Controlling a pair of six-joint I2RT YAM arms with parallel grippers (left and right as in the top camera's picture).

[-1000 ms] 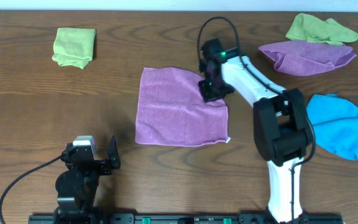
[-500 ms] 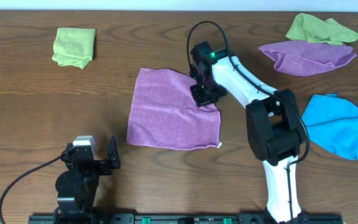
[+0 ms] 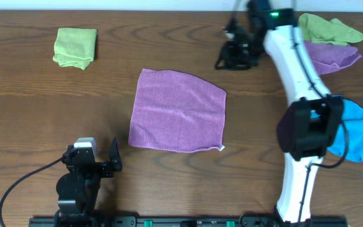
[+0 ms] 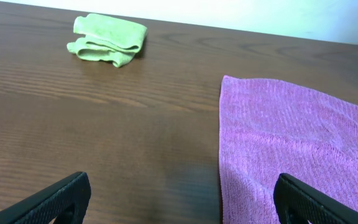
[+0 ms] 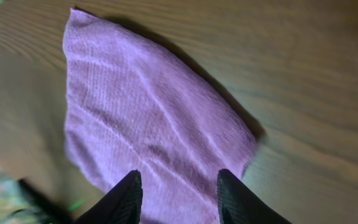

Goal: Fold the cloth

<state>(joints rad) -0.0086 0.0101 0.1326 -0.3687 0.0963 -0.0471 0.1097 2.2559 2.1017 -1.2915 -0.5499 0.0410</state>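
The magenta-purple cloth (image 3: 178,111) lies spread flat at the table's middle, with a small white tag at its near right corner. It shows in the left wrist view (image 4: 297,143) and the right wrist view (image 5: 148,130). My right gripper (image 3: 232,55) is open and empty, raised above the table behind the cloth's far right corner; in its own view the fingers (image 5: 178,186) frame the cloth below. My left gripper (image 3: 103,161) is open and empty near the front edge, left of the cloth; its fingertips (image 4: 179,199) straddle the cloth's left edge in its view.
A folded lime-green cloth (image 3: 75,46) lies at the far left, also in the left wrist view (image 4: 109,39). At the far right lie a crumpled green cloth (image 3: 325,28), a paler lilac cloth (image 3: 311,58) and a blue cloth (image 3: 348,126).
My right gripper has let go of the cloth's far right part and lifted away to the far right. The cloth now lies flat, shifted a little left of where it was.
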